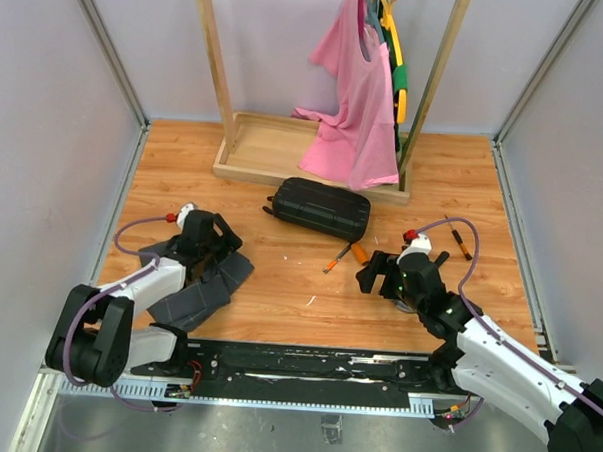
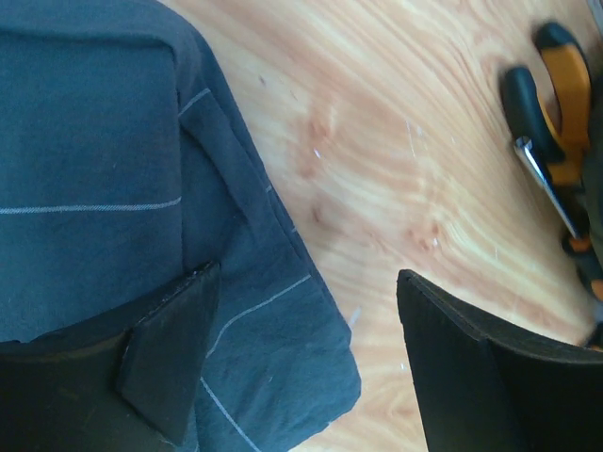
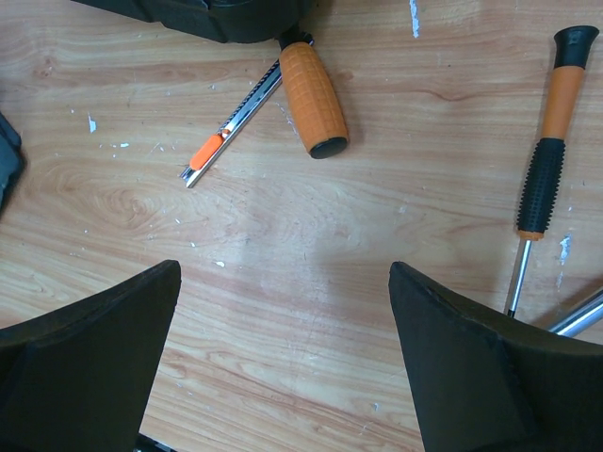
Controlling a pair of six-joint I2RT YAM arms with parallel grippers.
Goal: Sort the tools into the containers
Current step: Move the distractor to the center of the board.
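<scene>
Tools [image 1: 358,253] lie loose on the counter [image 1: 298,296]; the case [image 1: 318,208] looks shut.
Both sets of jaws are released and empty. The right jaws hang on the near side of the case, over bare wood just short of an orange handle [image 3: 313,101] and a slim blade [image 3: 231,127], with a screwdriver [image 3: 546,160] further right. The left jaws straddle the fabric [image 2: 113,188] edge, left of the case. Probably best: open the lid first, then centre crosswise on one handle.

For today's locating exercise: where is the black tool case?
In the top view, the black tool case lies closed mid-table, just in front of the wooden rack and pink shirt.
</scene>
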